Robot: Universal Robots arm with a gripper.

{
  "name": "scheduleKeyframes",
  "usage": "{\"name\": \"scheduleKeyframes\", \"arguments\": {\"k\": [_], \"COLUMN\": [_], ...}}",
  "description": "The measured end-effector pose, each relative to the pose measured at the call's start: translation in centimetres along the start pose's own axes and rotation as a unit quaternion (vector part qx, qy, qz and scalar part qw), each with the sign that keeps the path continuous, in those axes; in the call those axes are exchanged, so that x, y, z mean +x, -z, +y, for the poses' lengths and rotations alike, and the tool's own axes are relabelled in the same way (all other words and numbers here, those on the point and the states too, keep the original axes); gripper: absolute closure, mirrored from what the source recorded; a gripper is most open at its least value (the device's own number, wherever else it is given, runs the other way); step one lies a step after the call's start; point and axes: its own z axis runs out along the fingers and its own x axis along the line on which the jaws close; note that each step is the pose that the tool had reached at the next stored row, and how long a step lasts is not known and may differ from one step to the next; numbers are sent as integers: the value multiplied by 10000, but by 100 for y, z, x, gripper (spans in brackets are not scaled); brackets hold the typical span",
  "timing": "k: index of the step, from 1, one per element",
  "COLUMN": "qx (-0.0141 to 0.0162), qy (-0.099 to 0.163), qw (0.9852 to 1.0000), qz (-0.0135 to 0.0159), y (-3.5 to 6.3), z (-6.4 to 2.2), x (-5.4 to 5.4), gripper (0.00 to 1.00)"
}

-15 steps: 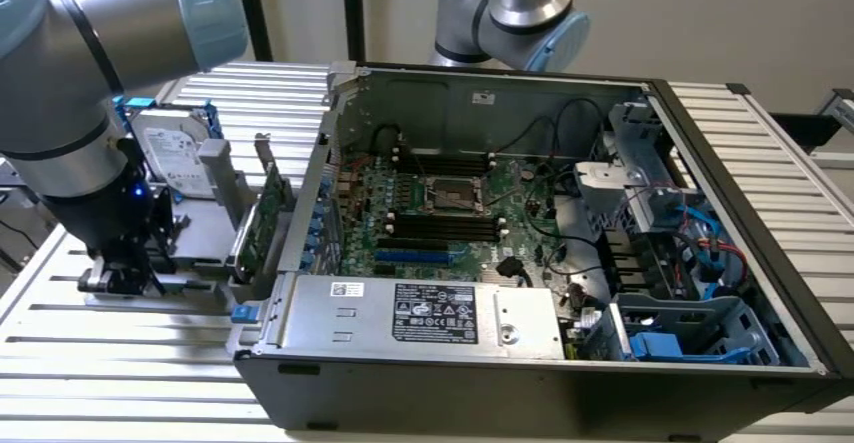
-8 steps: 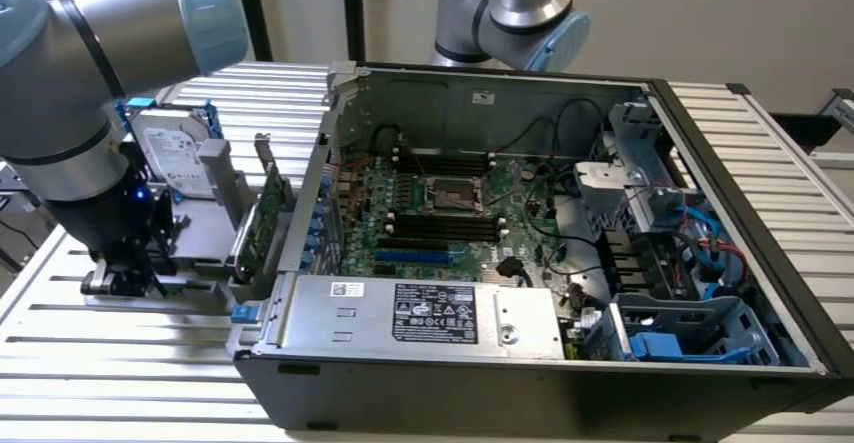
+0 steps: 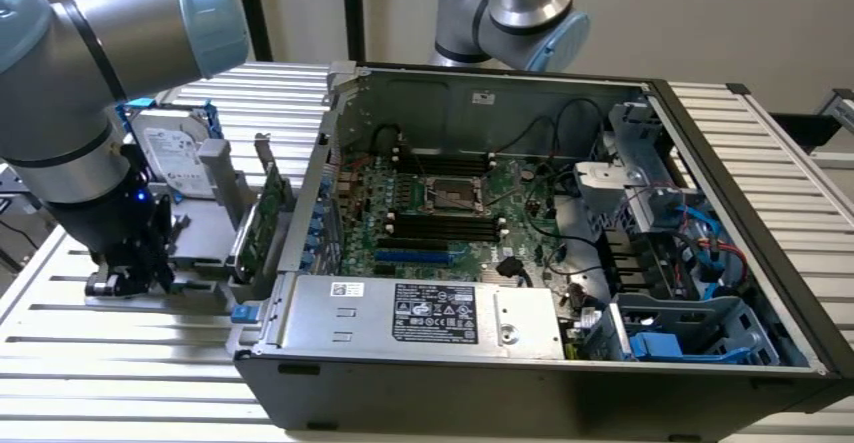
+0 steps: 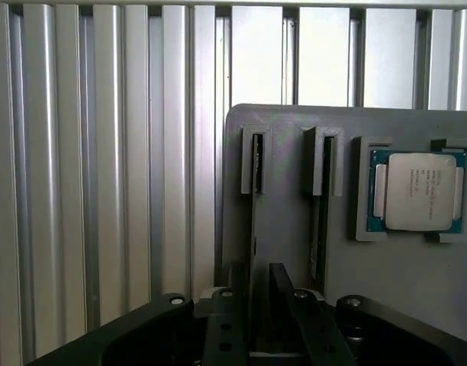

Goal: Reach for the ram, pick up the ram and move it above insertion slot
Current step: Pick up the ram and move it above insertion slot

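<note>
The ram (image 4: pixel 257 164) is a thin stick standing on edge in a slot of the grey holder (image 4: pixel 294 137). It runs down between my fingers (image 4: pixel 281 286). My gripper (image 4: pixel 259 305) straddles its near end, open, with a narrow gap still visible on one side of the stick. In the exterior view my gripper (image 3: pixel 127 273) hangs low over the holder at the exterior view's left, beside the open computer case (image 3: pixel 747 213). The black memory slots (image 3: pixel 447 225) lie on the motherboard inside the case.
A second stick (image 4: pixel 325 198) stands in the neighbouring holder slot, with a processor chip (image 4: pixel 417 191) beside it. A hard drive (image 3: pixel 174 158) and a green expansion card (image 3: pixel 271 213) stand upright between my arm and the case. Another arm (image 3: pixel 514 13) rises behind the case.
</note>
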Motion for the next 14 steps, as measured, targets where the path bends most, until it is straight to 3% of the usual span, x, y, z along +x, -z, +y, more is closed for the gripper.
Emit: {"name": "scheduleKeyframes", "arguments": {"k": [1,6,8,14], "qx": [0,0,0,0], "qy": [0,0,0,0], "qw": [10000,10000,10000,10000], "qz": [0,1,0,0], "y": [0,0,0,0], "z": [0,-1,-1,-1], "x": [0,1,1,0], "gripper": [79,79,87,87]}}
